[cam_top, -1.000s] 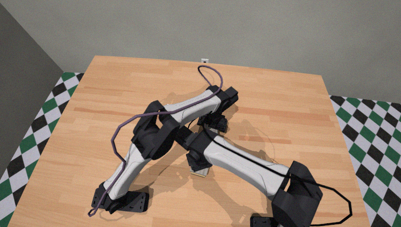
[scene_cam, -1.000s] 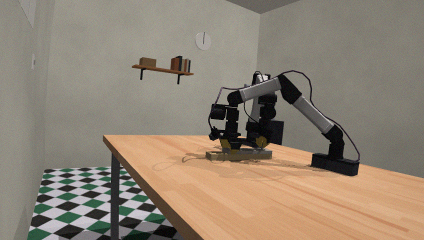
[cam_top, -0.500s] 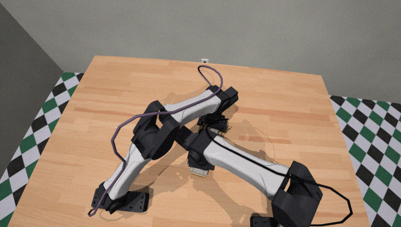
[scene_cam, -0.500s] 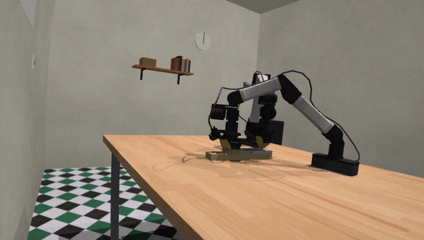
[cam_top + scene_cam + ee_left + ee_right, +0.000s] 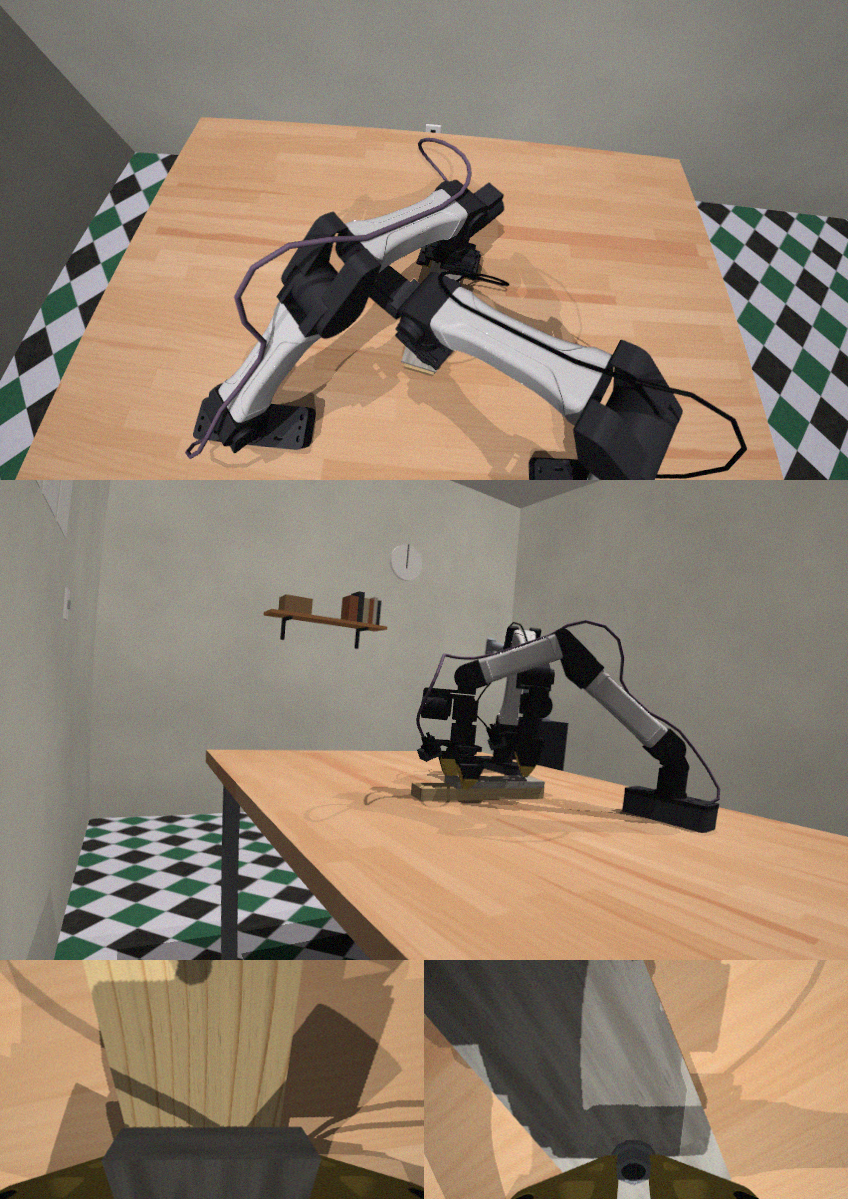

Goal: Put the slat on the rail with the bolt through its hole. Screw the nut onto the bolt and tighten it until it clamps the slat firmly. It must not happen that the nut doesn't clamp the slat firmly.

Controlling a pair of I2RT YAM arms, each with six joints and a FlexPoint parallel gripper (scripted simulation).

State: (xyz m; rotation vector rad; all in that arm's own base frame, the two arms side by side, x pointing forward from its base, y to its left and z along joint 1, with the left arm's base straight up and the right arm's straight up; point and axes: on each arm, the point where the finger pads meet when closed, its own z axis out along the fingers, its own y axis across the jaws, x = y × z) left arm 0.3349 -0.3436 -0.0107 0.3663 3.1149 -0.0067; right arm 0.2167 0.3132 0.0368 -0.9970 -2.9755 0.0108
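The pale wooden rail (image 5: 418,369) (image 5: 426,791) (image 5: 199,1055) lies flat on the table. The grey slat (image 5: 508,782) (image 5: 211,1143) (image 5: 633,1055) lies along the top of the rail, and its end shows in the left wrist view. My left gripper (image 5: 460,777) (image 5: 211,1161) is shut on the slat near that end. The dark round nut (image 5: 633,1151) is between the fingertips of my right gripper (image 5: 633,1165), low over the slat's top face. The bolt is not distinct; the nut and fingers cover that place. I cannot tell how tightly the nut sits.
The two arms stand close together over the rail; the left forearm (image 5: 416,226) and right forearm (image 5: 517,350) converge near the table's middle. Their cables loop around them. The left arm's base (image 5: 288,426) (image 5: 669,808) stands on the table (image 5: 178,178) (image 5: 595,890). A shelf (image 5: 324,620) hangs on the wall.
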